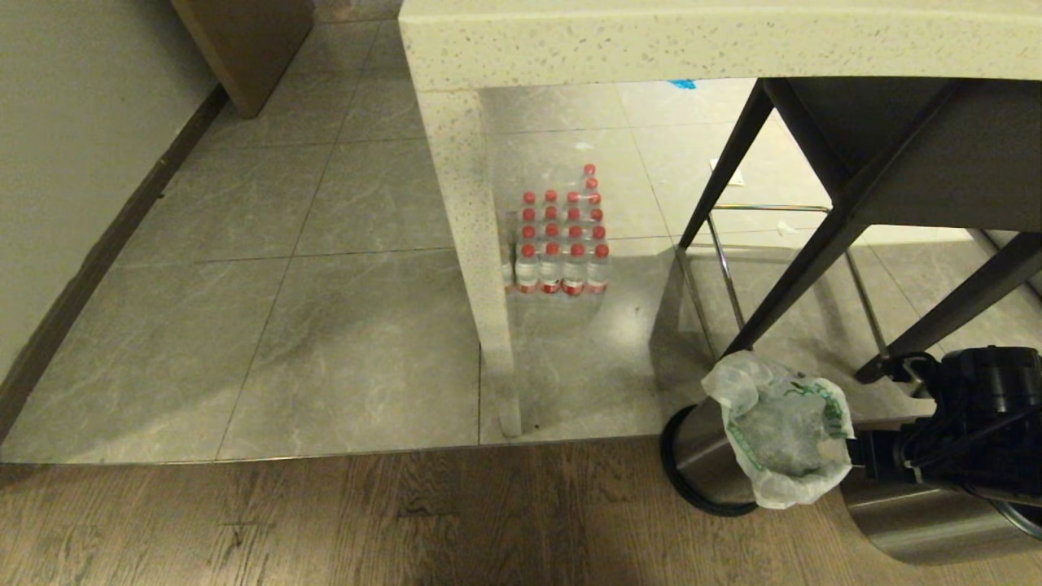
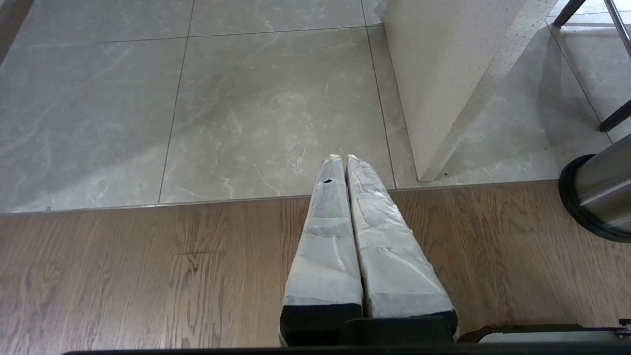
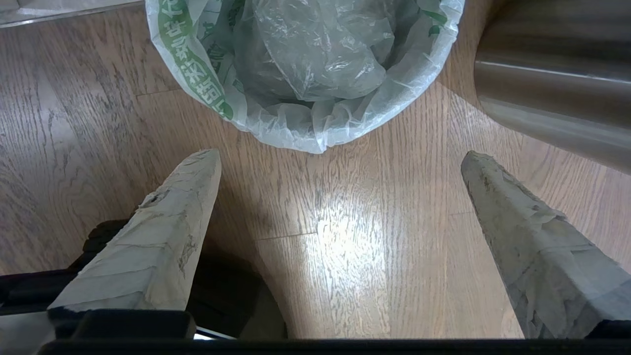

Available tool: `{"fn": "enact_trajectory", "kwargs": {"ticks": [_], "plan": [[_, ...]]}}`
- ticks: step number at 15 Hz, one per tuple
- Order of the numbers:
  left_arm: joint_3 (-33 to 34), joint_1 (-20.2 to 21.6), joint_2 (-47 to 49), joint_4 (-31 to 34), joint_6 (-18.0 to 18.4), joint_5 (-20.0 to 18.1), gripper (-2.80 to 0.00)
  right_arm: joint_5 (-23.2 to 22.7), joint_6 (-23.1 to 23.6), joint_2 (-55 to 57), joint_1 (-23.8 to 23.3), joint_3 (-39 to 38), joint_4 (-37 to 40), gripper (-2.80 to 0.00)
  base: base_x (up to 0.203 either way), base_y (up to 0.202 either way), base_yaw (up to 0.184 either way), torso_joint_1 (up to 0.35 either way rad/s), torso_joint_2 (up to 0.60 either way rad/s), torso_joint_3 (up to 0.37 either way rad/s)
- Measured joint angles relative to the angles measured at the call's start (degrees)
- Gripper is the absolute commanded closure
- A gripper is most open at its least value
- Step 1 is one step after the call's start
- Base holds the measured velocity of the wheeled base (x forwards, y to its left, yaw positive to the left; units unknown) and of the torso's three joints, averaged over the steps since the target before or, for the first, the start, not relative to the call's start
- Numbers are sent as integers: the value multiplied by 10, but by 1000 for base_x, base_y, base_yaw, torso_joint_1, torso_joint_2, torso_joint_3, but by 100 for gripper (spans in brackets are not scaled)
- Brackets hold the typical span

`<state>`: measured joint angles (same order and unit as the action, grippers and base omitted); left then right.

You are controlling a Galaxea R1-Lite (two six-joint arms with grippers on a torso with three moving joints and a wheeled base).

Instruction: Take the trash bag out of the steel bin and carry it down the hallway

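The steel bin (image 1: 710, 456) stands on the wood floor by the tile edge, with a black ring (image 1: 672, 456) showing low on its side. It also shows at the edge of the left wrist view (image 2: 599, 190). The trash bag (image 1: 781, 435) lines it, its translucent white rim with green lettering folded outward. My right arm (image 1: 961, 431) reaches in from the right, close to the bag. My right gripper (image 3: 340, 157) is open wide over bare floor, and the trash bag (image 3: 305, 64) lies just beyond the fingertips, untouched. My left gripper (image 2: 342, 158) hangs shut and empty over the floor, left of the bin.
A pale stone counter leg (image 1: 488, 268) stands left of the bin. A pack of red-capped water bottles (image 1: 562, 244) sits behind it. Black stool legs (image 1: 802, 268) slant above the bin. A second brushed-steel cylinder (image 1: 920, 521) lies under my right arm. Open tile floor (image 1: 285, 325) stretches left to the wall.
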<state>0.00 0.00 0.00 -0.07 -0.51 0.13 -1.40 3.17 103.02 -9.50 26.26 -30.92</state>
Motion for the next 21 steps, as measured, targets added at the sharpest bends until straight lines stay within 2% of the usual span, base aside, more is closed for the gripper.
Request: {"fn": "enact_trajectory", "kwargs": {"ticks": [21], "plan": [[0, 0, 0, 0, 0, 0, 0, 0, 0, 0, 0, 0, 0, -280, 0, 0, 0, 0, 0, 0]]}}
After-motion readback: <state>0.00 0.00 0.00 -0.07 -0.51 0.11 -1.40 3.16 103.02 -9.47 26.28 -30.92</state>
